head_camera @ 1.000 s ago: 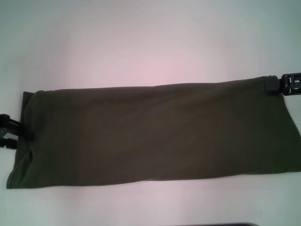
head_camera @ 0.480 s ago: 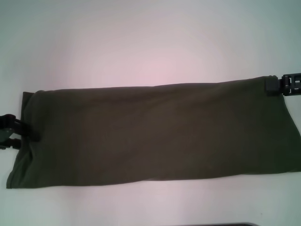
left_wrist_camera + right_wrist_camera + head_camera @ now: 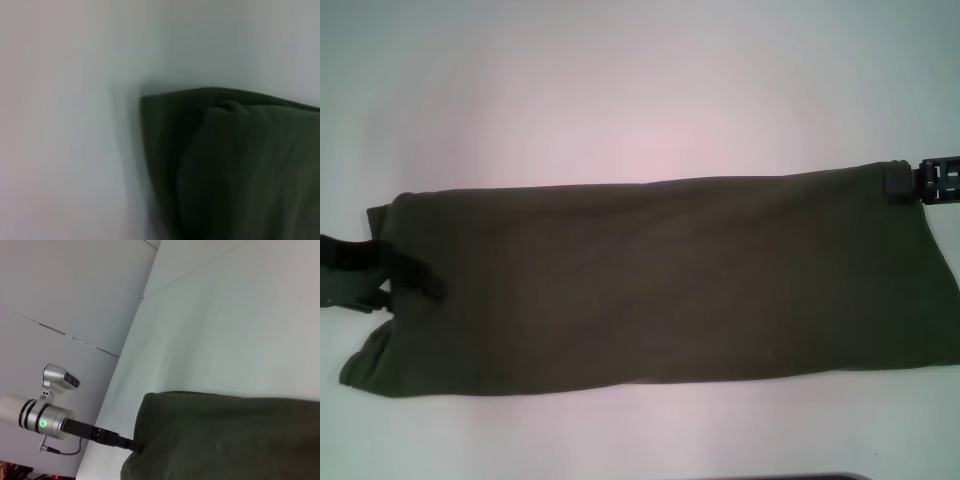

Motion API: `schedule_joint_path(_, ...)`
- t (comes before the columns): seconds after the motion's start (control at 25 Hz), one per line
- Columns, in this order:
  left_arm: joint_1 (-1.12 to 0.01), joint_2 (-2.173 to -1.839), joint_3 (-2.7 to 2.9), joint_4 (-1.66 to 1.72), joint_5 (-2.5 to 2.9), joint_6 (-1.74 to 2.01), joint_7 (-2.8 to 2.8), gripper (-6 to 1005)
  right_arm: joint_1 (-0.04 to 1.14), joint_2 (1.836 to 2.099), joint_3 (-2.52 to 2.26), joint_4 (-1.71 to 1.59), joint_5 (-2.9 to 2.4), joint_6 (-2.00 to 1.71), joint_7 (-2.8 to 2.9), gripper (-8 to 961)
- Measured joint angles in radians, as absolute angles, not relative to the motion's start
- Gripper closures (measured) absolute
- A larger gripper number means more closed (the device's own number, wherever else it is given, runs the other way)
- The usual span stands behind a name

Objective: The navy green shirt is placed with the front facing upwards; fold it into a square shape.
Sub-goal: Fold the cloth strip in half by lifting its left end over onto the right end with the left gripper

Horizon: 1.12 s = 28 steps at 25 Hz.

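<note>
The navy green shirt (image 3: 660,280) lies in a long folded band across the white table (image 3: 620,90), reaching from left edge to right. Left gripper (image 3: 415,280) appears part open over its left end, right gripper (image 3: 898,183) part open over the far right corner.

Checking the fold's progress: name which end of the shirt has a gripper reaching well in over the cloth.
The end on the robot's left: the left gripper reaches over the navy green shirt there, while the right gripper sits at the far corner.

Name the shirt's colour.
Dark olive green, plain on the side showing; the shirt shows best in the head view.
</note>
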<state>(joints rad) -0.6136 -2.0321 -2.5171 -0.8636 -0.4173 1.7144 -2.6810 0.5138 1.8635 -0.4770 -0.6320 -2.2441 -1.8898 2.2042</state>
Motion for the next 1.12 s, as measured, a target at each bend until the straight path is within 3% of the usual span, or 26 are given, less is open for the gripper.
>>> schedule_joint_path(0.36,-0.637,-2.042,-2.527,-0.863,-0.453,1.741,-2.647,481,0.514,1.864,-0.477,-0.632,-2.244,-1.890,2.204,298)
schedule_joint_path(0.64,-0.633,-2.005,-2.526,-0.829,-0.543,1.797,-2.609,518,0.514,1.864,-0.477,-0.632,-2.244,-1.890,2.204,298)
schedule_joint_path(1.08,-0.628,-2.010,-2.518,-0.806,-0.537,1.778,-2.610,953,0.514,1.864,-0.477,-0.631,-2.244,-1.891,2.206,299)
schedule_joint_path(1.12,-0.628,-2.011,-2.518,-0.806,-0.537,1.781,-2.610,953,0.514,1.864,-0.477,-0.630,-2.244,-1.891,2.206,299)
